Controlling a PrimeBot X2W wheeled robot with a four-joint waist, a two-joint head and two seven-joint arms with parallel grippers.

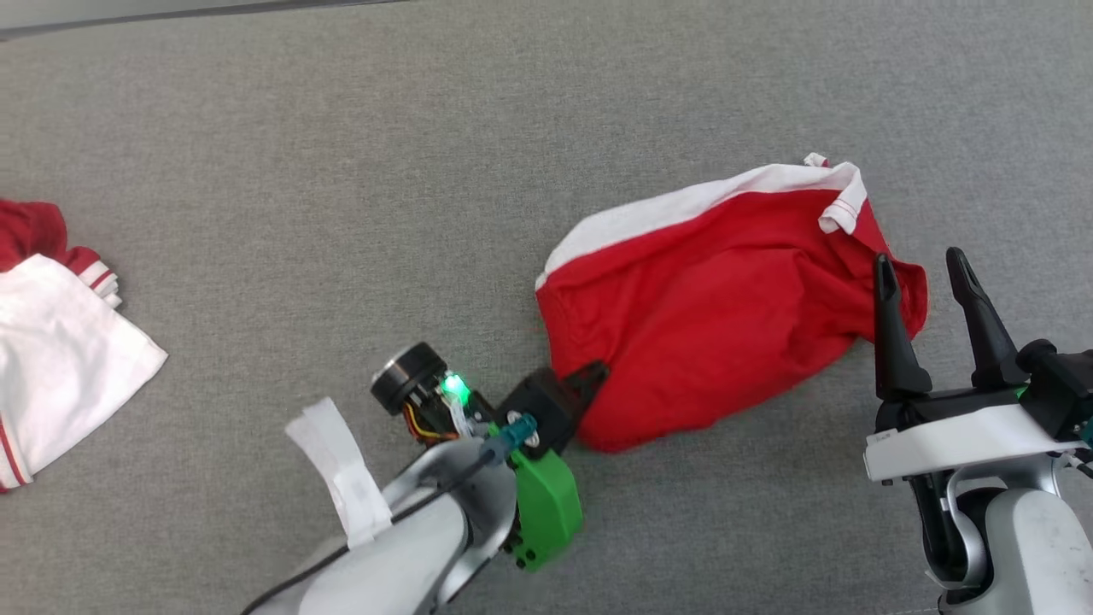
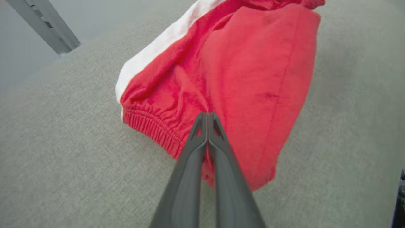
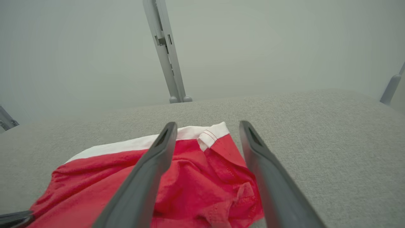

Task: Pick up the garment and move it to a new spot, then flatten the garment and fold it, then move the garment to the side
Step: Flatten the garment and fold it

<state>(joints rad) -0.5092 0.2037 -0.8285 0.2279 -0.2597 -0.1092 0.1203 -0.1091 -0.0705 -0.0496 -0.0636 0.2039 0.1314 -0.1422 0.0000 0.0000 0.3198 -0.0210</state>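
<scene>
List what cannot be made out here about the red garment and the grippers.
- Left wrist view: the left gripper is shut over the red garment with a white band. Whether cloth is pinched is unclear, because the fingers cover it.
- Head view: the red-and-white cloth is cut off by the left edge.
- Right wrist view: the open fingers of the right gripper and the bottom edge hide the garment's near part.
</scene>
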